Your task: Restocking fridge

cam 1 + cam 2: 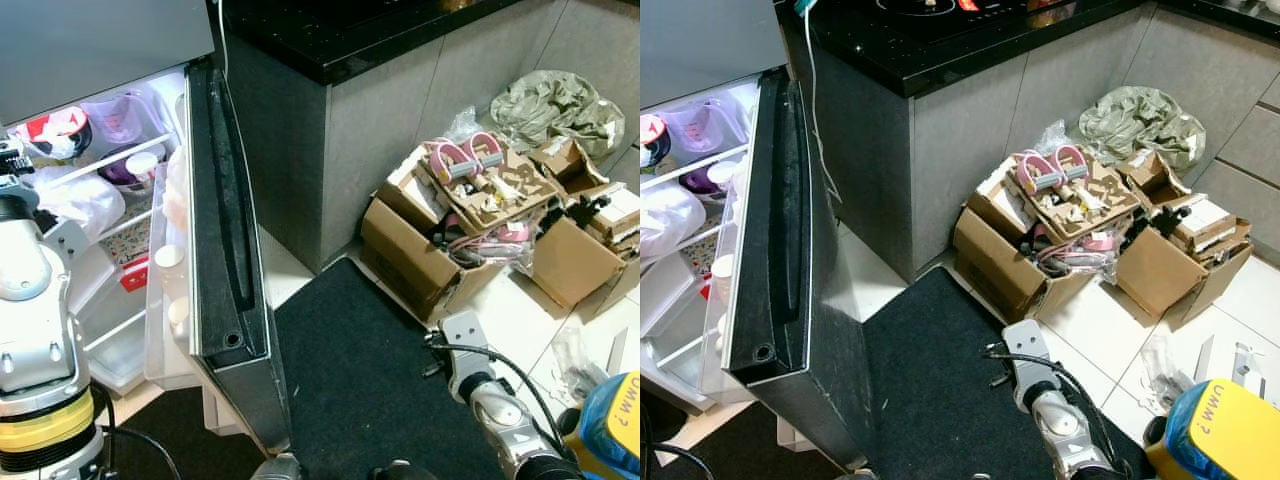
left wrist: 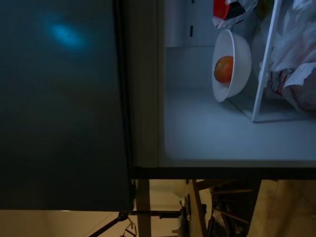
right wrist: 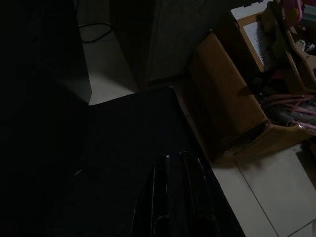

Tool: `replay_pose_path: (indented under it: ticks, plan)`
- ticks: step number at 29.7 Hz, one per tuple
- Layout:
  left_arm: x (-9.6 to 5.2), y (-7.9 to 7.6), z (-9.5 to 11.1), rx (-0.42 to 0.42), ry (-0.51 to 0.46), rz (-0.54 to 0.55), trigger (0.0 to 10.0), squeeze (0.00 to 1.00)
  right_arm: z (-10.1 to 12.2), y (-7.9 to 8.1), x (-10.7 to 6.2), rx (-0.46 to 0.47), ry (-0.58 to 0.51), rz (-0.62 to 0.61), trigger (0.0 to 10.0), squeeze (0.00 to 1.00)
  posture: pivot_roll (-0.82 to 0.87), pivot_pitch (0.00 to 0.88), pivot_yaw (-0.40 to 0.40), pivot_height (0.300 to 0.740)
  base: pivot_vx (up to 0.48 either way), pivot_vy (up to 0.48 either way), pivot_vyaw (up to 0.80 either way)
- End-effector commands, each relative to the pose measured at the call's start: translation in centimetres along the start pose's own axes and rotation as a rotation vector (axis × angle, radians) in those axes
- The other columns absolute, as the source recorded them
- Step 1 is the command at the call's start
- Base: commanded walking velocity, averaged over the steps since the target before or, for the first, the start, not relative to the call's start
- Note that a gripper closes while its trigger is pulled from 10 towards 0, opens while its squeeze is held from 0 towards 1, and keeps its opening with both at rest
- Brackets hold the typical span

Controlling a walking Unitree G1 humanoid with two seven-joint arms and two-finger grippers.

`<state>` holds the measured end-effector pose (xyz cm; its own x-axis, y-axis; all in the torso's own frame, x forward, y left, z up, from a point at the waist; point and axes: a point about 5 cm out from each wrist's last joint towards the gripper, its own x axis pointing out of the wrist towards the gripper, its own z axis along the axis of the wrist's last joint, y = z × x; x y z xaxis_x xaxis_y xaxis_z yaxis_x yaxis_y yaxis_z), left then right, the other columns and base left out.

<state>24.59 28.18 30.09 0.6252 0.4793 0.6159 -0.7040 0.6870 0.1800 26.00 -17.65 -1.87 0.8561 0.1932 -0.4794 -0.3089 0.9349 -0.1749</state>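
Left eye view: fridge stands open, its door swung wide toward the robot, black gasket edge facing up.
Left arm: silver arm raised beside the fridge compartment; fingers out of sight, so I cannot tell whether they are apart or together.
Left wrist view: white bowl holding 1 orange fruit sits on a smooth white shelf, beside crinkled plastic bags.
Right gripper: right gripper hangs low over the black mat; the 2 fingers lie close together, nothing between them.
Stock location: bagged goods and containers already fill the upper shelves; door bins hold pale round-lidded cups.
Step in hand, judged: approach the shelves; keep the left arm clear of the door edge and aim for bare shelf space.
Surroundings: creased cardboard boxes on glossy tiles, grey cabinet under a black countertop.
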Motion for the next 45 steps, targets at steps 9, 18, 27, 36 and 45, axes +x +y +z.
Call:
replay_pose_path:
  ticks: [9, 18, 27, 36, 45]
  plan:
    - [-0.9, -0.6, -0.8, -0.005, 0.042, -0.034, 10.0, 0.00, -1.2, -0.5, -0.6, 0.064, 0.021, -0.055, 10.0, 0.00, 0.07, 0.044, -0.014, 0.740, 0.000, 0.000, 0.00]
    - [-1.1, -0.8, -1.0, -0.008, 0.048, -0.056, 10.0, 0.00, -1.8, -0.5, -0.8, 0.037, 0.063, -0.084, 10.0, 0.01, 0.07, 0.041, -0.008, 0.740, 0.000, 0.000, 0.68]
    - [-1.1, -1.5, -0.8, -0.008, 0.045, -0.076, 10.0, 0.00, -1.8, -0.9, -0.8, 0.051, 0.067, -0.101, 10.0, 0.01, 0.07, 0.037, 0.000, 0.740, 0.000, 0.000, 0.80]
    - [-0.9, -2.0, -0.7, -0.008, 0.044, -0.087, 10.0, 0.00, -1.8, -0.9, -0.8, 0.053, 0.070, -0.113, 10.0, 0.01, 0.07, 0.037, 0.006, 0.740, 0.000, 0.000, 0.80]
    - [-1.0, -1.8, -0.7, -0.012, 0.049, -0.091, 10.0, 0.00, -1.9, -1.1, -0.8, 0.049, 0.076, -0.123, 10.0, 0.01, 0.06, 0.030, 0.008, 0.740, 0.000, 0.000, 0.61]
